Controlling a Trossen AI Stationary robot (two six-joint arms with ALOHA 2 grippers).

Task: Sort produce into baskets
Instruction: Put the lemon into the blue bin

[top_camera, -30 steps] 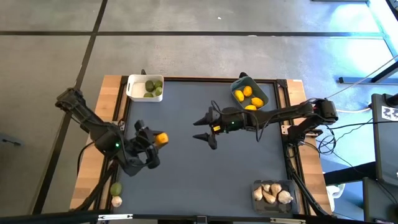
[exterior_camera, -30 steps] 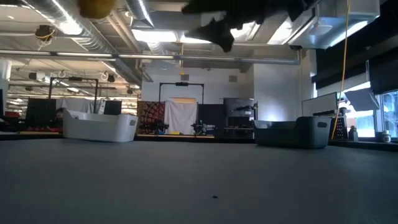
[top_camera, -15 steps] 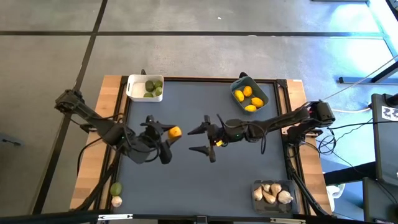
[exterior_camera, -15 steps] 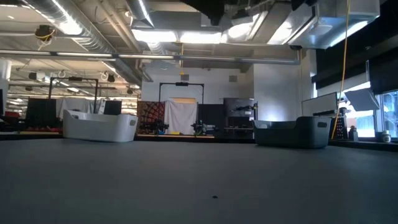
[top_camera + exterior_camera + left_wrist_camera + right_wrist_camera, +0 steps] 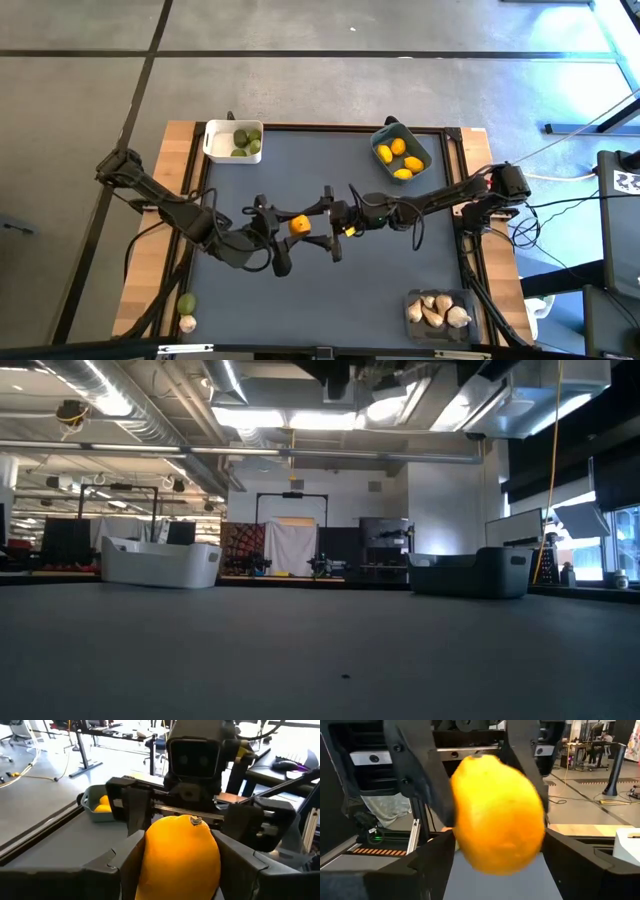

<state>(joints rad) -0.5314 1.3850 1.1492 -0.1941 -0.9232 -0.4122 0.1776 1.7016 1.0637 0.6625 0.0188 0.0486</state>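
Note:
My left gripper point(image 5: 290, 228) is shut on a yellow-orange lemon point(image 5: 299, 224) above the middle of the dark table; it also shows in the left wrist view point(image 5: 182, 870). My right gripper point(image 5: 328, 222) is open and faces it from the right. Its fingers point(image 5: 435, 865) stand on either side of the same lemon point(image 5: 497, 812). The white basket point(image 5: 232, 141) at the far left holds green fruits. The blue-grey basket point(image 5: 400, 155) at the far right holds lemons. The clear basket point(image 5: 438, 312) at the near right holds garlic bulbs. My left gripper pinches the lemon by its two sides point(image 5: 150, 860) between its two fingers. The fingers come level from the table's left. The lemon is lifted clear of the table, its stem nub point(image 5: 193, 820) up. My right gripper's open fingers flank the lemon; I cannot tell whether they touch it.
A green fruit point(image 5: 186, 303) and a garlic bulb point(image 5: 187, 323) lie on the dark table top at its near left. The low view shows the white basket point(image 5: 160, 563) and the blue-grey basket point(image 5: 470, 573) far back, with bare table in front.
My left gripper has carried the lemon from the table's left toward its middle, clear of the table. My right gripper has come toward the table's left, and its open fingers now stand around the lemon.

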